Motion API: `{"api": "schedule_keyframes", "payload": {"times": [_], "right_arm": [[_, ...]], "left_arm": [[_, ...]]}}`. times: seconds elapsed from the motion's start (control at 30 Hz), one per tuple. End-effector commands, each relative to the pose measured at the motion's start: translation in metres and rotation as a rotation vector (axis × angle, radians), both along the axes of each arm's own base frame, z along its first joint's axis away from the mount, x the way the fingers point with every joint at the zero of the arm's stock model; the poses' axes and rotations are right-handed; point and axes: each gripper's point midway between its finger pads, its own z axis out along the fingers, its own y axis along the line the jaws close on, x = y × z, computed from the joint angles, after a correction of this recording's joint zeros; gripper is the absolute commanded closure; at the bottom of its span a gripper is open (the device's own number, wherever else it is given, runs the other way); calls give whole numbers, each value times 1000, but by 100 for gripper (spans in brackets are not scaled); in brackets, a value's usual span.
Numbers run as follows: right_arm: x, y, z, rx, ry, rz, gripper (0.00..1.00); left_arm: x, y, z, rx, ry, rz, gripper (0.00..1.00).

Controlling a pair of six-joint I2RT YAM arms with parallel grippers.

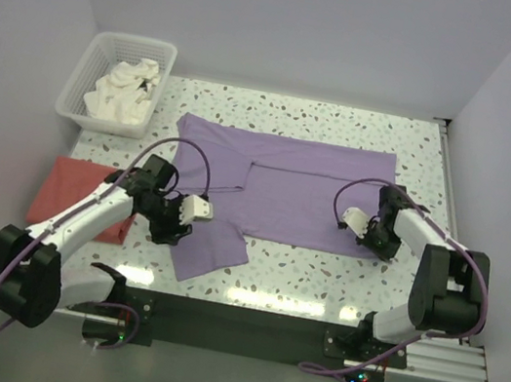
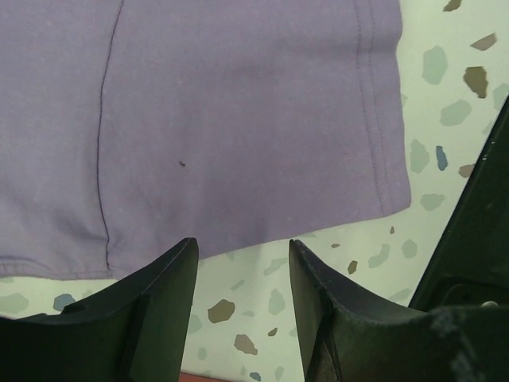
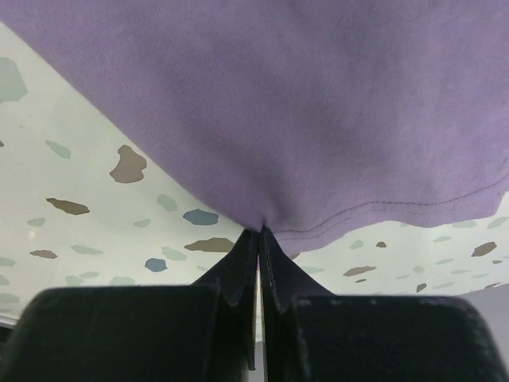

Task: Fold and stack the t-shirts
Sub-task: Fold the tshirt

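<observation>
- Right fingers [image 3: 246,263] are pressed tight together, and they pinch the stitched edge of the purple t-shirt [image 3: 318,95]. The cloth bunches up into a little point where they grip it.
- Left fingers [image 2: 171,278] are apart, with a gap between them. They hold nothing. Their tips sit right at the near edge of the same shirt, and speckled bench shows in the gap.
- The bench [image 1: 320,272] is white with little colored specks. Both arms reach out over it from the near side.
- The purple t-shirt [image 1: 305,190] is the biggest thing on the bench. It lies spread out flat in the middle, wide from side to side. On its left side one piece is folded over, and a flap sticks out toward the near edge. The left arm is at that flap. The right arm is at the shirt's near right corner.
- A white basket [image 1: 81,86] stands at the far left corner of the bench, close beside the purple shirt.
- A red cloth [image 1: 63,187] lies flat and folded at the left edge of the bench, partly under the left arm.
- Some white clothes [image 1: 125,89] sit in a crumpled pile inside the basket.
</observation>
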Motion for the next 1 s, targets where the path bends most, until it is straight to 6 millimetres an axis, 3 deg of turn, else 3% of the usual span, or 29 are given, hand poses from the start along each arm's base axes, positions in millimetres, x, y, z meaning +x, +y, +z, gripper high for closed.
{"api": "schedule_keyframes", "payload": {"times": [0.0, 0.27, 0.37, 0.47, 0.5, 0.67, 0.8, 0.97], "right_arm": [[12, 7, 8, 45, -29, -16, 100], [17, 9, 13, 59, -35, -38, 100], [18, 8, 15, 52, -39, -34, 100], [17, 8, 18, 51, -42, -29, 100], [16, 8, 19, 50, -42, -29, 100], [9, 8, 29, 49, -33, -10, 100], [0, 6, 36, 37, -31, 21, 100], [-16, 5, 45, 33, 7, 74, 100]], "left_arm": [[17, -5, -11, 41, -62, 11, 46], [12, -4, -48, 151, -51, 10, 50], [7, 6, -62, 208, -33, 2, 57], [-1, 12, -68, 247, 3, -17, 71], [-5, 13, -68, 251, 15, -28, 80], [-18, 10, -48, 229, 76, -58, 100], [-20, -5, -14, 149, 92, -66, 100], [-24, -6, 12, 127, 82, -71, 100]]}}
